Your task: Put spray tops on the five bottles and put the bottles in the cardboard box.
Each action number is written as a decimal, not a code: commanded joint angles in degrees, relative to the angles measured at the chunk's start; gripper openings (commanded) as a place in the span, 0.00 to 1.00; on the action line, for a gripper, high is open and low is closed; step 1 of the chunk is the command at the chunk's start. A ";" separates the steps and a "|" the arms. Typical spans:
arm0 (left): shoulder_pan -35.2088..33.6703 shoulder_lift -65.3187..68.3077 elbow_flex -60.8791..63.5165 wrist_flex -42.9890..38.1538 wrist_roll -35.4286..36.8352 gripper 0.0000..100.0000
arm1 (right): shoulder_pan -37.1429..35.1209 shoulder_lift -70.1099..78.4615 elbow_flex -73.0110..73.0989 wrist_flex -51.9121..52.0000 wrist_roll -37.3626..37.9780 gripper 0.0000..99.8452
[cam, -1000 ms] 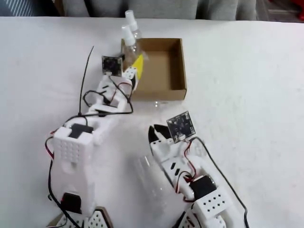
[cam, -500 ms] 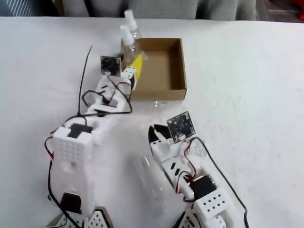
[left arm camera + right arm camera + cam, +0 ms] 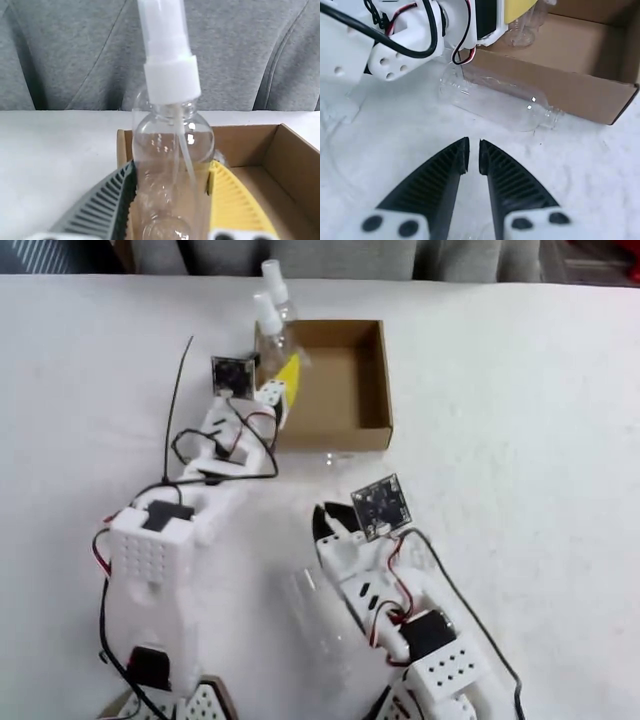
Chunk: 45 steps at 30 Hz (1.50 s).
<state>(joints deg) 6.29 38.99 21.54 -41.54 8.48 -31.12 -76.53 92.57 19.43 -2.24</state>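
Note:
A clear bottle point(image 3: 172, 145) with a white spray top point(image 3: 170, 75) stands upright between the grey and yellow fingers of my left gripper point(image 3: 171, 170), which is shut on it. In the high view this bottle point(image 3: 272, 335) is at the left wall of the cardboard box point(image 3: 375, 380), with the left gripper point(image 3: 278, 368) beside it. A second topped bottle point(image 3: 277, 285) stands just behind. An uncapped bottle point(image 3: 495, 100) lies on the table against the box front point(image 3: 560, 90). My right gripper point(image 3: 474, 145) hovers short of it, slightly open with nothing between its fingers.
Another clear bottle point(image 3: 305, 590) lies on the white table beside the right arm point(image 3: 400, 590). The left arm point(image 3: 160, 550) and its cables stretch from the near left edge up to the box. A grey chair back point(image 3: 75, 50) stands behind the table.
The left arm has shifted very slightly to the left with the bottle in it. The right arm has kept still.

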 commanded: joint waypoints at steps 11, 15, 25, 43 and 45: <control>-1.80 -3.74 2.20 1.05 -0.53 0.20 | 0.40 -0.40 -0.44 -0.40 0.62 0.02; -1.54 -6.02 5.19 1.58 -0.35 0.30 | 0.40 -0.40 -0.44 -0.40 0.62 0.02; -1.71 -6.90 5.10 4.48 -0.09 0.31 | 0.40 -0.40 -0.44 -0.40 0.62 0.02; 1.10 -29.14 18.20 19.43 -5.36 0.30 | 0.57 -0.40 -0.44 -0.40 0.62 0.02; 1.36 -33.01 19.52 24.44 -6.42 0.30 | 0.75 -0.40 -0.44 -0.48 0.62 0.02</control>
<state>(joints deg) 5.93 15.69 39.91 -25.45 4.88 -31.03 -76.53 92.57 19.43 -2.24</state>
